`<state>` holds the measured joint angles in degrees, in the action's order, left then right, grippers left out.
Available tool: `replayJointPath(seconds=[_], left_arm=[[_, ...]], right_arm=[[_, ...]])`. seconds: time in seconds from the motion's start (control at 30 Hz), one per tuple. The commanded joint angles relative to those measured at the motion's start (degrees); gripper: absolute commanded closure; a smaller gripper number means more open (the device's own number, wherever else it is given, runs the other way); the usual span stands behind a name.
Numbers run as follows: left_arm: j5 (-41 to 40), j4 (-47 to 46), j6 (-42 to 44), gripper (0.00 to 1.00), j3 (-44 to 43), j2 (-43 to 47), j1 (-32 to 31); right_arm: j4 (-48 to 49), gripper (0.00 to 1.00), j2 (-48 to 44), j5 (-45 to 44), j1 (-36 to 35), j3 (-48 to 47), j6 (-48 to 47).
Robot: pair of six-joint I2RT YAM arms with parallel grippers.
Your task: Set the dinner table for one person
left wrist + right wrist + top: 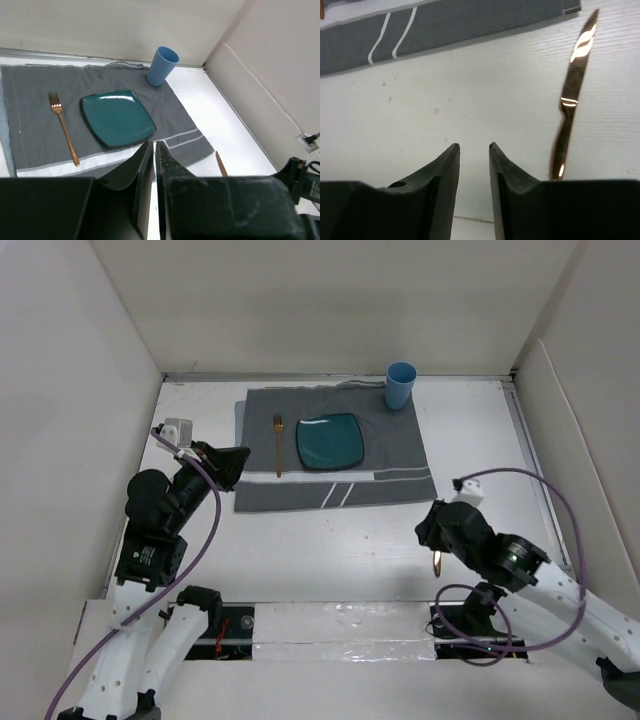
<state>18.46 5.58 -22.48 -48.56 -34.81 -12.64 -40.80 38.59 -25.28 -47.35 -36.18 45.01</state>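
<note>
The white dinner table [330, 550] holds a grey striped placemat [400, 455]. On the placemat lie a teal square plate [330, 442] and a copper fork [278, 445] to its left; a blue cup [400, 385] stands at its far right corner. A copper knife [572, 95] lies on the bare table just right of my right gripper [474, 147], which hovers low with its jaws a little apart and empty. In the top view only a bit of the knife [438, 562] shows under the right gripper [430, 528]. My left gripper [154, 146] is shut and empty, at the placemat's near left [232, 465].
White walls enclose the table on the left, back and right. The left wrist view shows the plate [117, 117], the fork [63, 127], the cup [162, 65] and the knife [221, 164] on the table beyond the placemat's near right corner. Purple cables loop by both arms.
</note>
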Motion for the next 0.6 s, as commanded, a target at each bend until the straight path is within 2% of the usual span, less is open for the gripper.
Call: replayJointPath(seconds=[0.0, 0.13, 0.23, 0.3, 0.43, 0.47, 0.57], left_arm=[[2.7, -2.9, -0.5, 0.94, -2.6, 0.6, 0.3], [3.8, -3.7, -1.0, 0.92, -2.3, 2.3, 0.3], [4.3, -3.7, -1.2, 0.91, -2.8, 3.4, 0.3], [4.8, -4.4, -1.4, 0.91, -2.3, 5.0, 0.3], [5.1, -4.4, -1.6, 0.9, -2.1, 7.5, 0.3], [4.2, -3.8, -1.2, 0.9, -2.6, 8.4, -1.8], [2.5, -2.6, -0.3, 0.9, -3.3, 9.3, -3.0]], right_arm=[[-9.8, 0.51, -6.0, 0.5, 1.8, -0.5, 9.0], [-12.6, 0.37, 0.1, 1.5, 6.6, -3.1, 8.6], [-13.4, 0.36, 10.2, 5.0, 12.5, -5.4, 6.0], [-14.7, 0.36, 17.2, 6.1, 13.9, -6.7, 6.0], [-13.4, 0.41, 24.8, 6.2, 17.6, -7.8, 7.7], [-11.8, 0.4, 26.1, 6.2, 19.8, -7.5, 8.6], [-10.2, 0.37, 27.1, 6.1, 22.7, -7.1, 8.4]])
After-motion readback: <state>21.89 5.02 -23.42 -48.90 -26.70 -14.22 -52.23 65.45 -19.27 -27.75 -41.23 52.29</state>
